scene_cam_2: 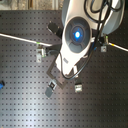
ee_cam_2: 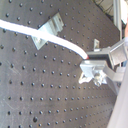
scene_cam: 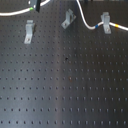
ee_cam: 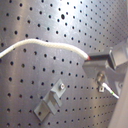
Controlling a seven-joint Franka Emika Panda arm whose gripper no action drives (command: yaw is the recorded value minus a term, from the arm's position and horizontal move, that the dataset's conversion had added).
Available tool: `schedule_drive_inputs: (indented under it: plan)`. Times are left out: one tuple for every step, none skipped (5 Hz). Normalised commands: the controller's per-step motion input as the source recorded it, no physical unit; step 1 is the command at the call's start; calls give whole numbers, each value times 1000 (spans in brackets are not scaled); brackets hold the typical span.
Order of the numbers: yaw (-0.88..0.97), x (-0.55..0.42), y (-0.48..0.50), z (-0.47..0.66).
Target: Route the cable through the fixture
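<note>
The white cable (scene_cam: 15, 12) runs in from the first exterior view's left to my gripper (scene_cam: 39, 4) at the top edge. It shows again further right (scene_cam: 89, 24), curving through the right metal clip fixture (scene_cam: 106, 22), with a blue band just before the clip and a yellow one just past it. In both wrist views the gripper (ee_cam: 93, 62) (ee_cam_2: 89, 62) is shut on the cable (ee_cam: 45, 45) (ee_cam_2: 55, 39). A clip fixture (ee_cam: 50, 103) (ee_cam_2: 49, 28) sits on the board close to the held stretch. In the second exterior view the arm (scene_cam_2: 76, 35) hides most of the gripper.
Everything stands on a black perforated board (scene_cam: 65, 85). Two more clip fixtures stand along the first exterior view's top, at the left (scene_cam: 29, 31) and in the middle (scene_cam: 68, 20). The second exterior view shows further clips (scene_cam_2: 50, 90) (scene_cam_2: 78, 88) below the arm.
</note>
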Motion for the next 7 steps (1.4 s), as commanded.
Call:
schedule_drive_inputs:
  plan:
    - [11,-204,-154,465]
    - [254,-222,-272,342]
    - [269,-201,-236,258]
    - [49,-314,-330,215]
    - [-100,-376,-379,265]
    - [0,-21,-21,1]
    - [140,-276,74,128]
